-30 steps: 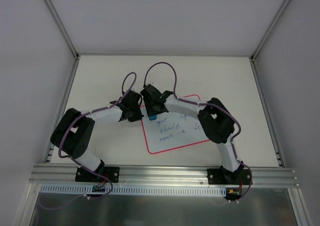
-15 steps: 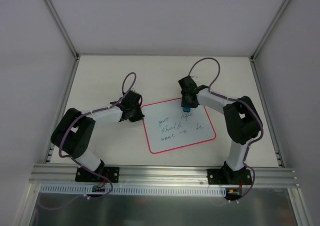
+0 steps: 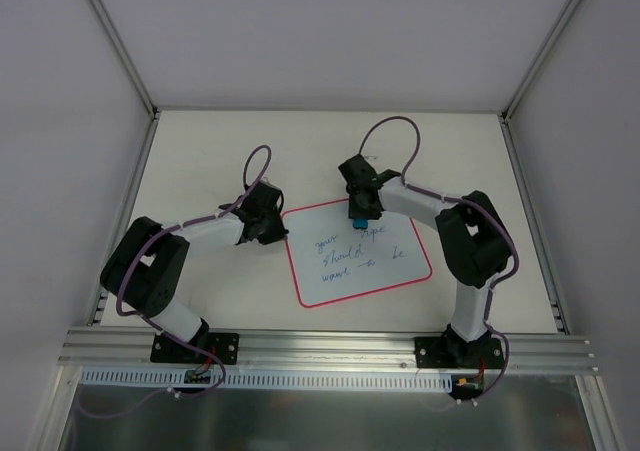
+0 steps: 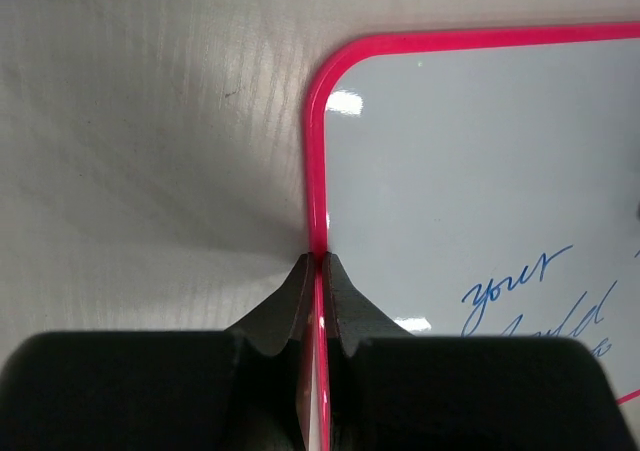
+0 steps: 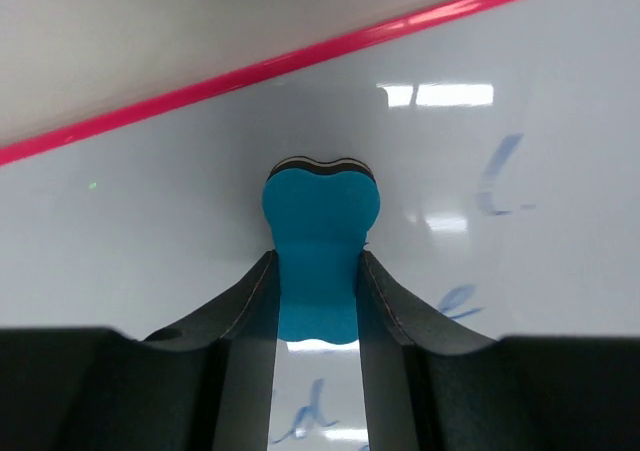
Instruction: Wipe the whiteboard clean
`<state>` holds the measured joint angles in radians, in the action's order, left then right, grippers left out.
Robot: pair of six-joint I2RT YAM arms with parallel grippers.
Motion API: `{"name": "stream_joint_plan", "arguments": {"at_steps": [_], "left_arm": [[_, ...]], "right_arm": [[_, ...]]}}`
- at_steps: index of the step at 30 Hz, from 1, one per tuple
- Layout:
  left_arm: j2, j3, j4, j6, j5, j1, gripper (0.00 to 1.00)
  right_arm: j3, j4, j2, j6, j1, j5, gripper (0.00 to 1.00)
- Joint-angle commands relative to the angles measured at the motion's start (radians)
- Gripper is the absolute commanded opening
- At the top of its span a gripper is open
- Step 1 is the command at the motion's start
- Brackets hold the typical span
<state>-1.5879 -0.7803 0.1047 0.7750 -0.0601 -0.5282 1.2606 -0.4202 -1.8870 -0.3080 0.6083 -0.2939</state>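
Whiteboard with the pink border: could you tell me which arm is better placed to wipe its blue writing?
Right: the right gripper holds the blue foam eraser over the pink-bordered whiteboard; the left gripper only clamps its edge.

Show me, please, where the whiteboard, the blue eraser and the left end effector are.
whiteboard [image 4: 480, 151]: left wrist view, bare surface above the writing.
blue eraser [image 5: 320, 211]: right wrist view, middle of its blue face.
left end effector [image 4: 318, 264]: left wrist view, midway between its fingertips.
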Motion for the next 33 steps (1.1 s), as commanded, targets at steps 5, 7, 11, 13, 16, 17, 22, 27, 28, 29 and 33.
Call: {"name": "stream_joint_plan", "arguments": {"at_steps": [5, 7, 11, 13, 16, 17, 22, 27, 28, 29, 33], "left_arm": [[-0.024, 0.104, 0.220, -0.023, -0.007, 0.063, 0.00], [-0.026, 0.102, 0.222, -0.020, -0.006, 0.063, 0.00], [-0.024, 0.101, 0.222, -0.017, -0.003, 0.062, 0.00], [-0.018, 0.104, 0.221, -0.017, -0.004, 0.063, 0.00], [-0.012, 0.108, 0.222, -0.016, -0.006, 0.065, 0.00], [-0.012, 0.108, 0.222, -0.014, -0.003, 0.063, 0.00], [-0.009, 0.108, 0.222, -0.019, 0.000, 0.063, 0.00], [-0.011, 0.101, 0.222, -0.022, 0.009, 0.063, 0.00], [-0.011, 0.098, 0.221, -0.020, 0.014, 0.065, 0.00], [-0.011, 0.093, 0.220, -0.020, 0.017, 0.065, 0.00], [-0.014, 0.079, 0.217, -0.019, 0.034, 0.063, 0.00]], "right_arm": [[0.094, -0.083, -0.119, -0.083, 0.183, 0.177, 0.04], [0.089, -0.086, -0.109, -0.079, 0.160, 0.141, 0.04], [0.036, -0.127, -0.054, -0.101, 0.052, 0.061, 0.04], [0.011, -0.141, -0.029, -0.120, -0.027, 0.035, 0.04], [-0.020, -0.179, 0.008, -0.141, -0.111, 0.018, 0.04], [-0.023, -0.192, 0.014, -0.157, -0.131, 0.013, 0.04], [-0.049, -0.232, 0.048, -0.181, -0.199, 0.027, 0.05], [-0.072, -0.224, 0.049, -0.175, -0.180, 0.068, 0.04], [-0.079, -0.200, 0.052, -0.168, -0.167, 0.079, 0.03], [-0.092, -0.189, 0.057, -0.161, -0.150, 0.097, 0.03], [-0.093, -0.163, 0.051, -0.158, -0.015, 0.137, 0.02]]}}
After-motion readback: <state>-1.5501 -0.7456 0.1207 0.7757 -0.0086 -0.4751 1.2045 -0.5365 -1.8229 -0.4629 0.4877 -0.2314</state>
